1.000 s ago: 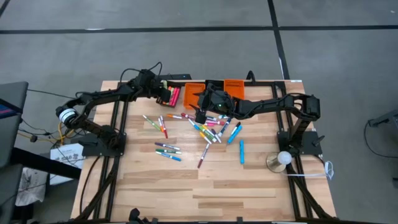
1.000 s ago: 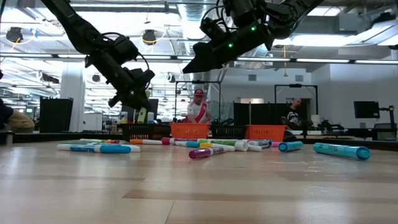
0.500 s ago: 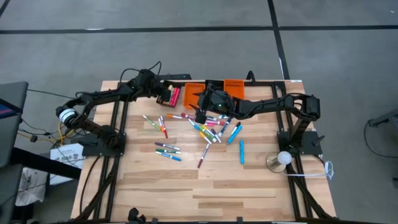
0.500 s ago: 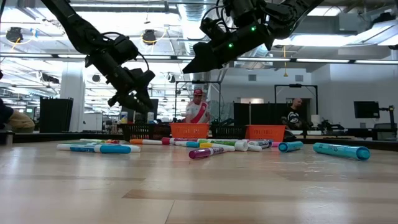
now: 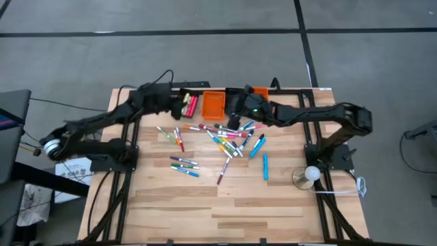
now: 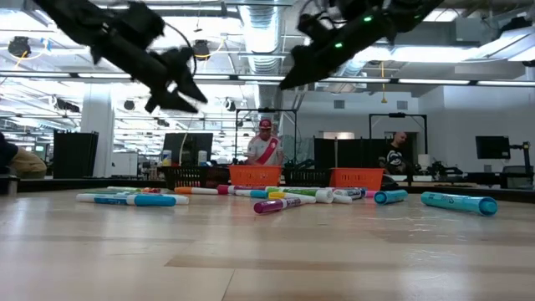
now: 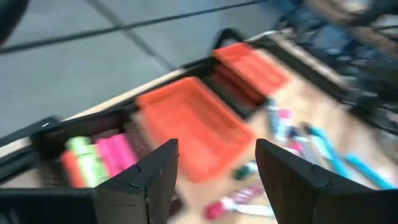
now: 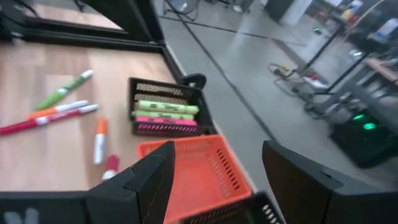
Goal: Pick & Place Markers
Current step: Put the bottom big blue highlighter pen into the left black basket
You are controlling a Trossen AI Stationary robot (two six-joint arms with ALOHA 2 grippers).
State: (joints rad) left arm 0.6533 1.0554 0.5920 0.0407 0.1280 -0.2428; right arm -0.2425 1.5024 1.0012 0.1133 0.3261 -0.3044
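Overhead, we see the left gripper (image 5: 179, 104) with its fingers spread, empty, above the small black mesh bin (image 5: 189, 104) at the far edge of the pale wooden plank table (image 5: 225, 205); this bin holds green and pink markers. Just beside it stand the first rectangular orange mesh bin (image 5: 213, 104) and, farther right, a second orange bin (image 5: 259, 91). We note the scattered markers (image 5: 225, 140), short capped sticks in pink, blue, green, orange and red, lying flat across the table's middle, with a small cluster (image 5: 184, 165) nearer the left and one blue marker (image 5: 265, 166) apart. The right gripper (image 5: 234, 109), fingers likewise spread and empty, hangs between the two orange bins.
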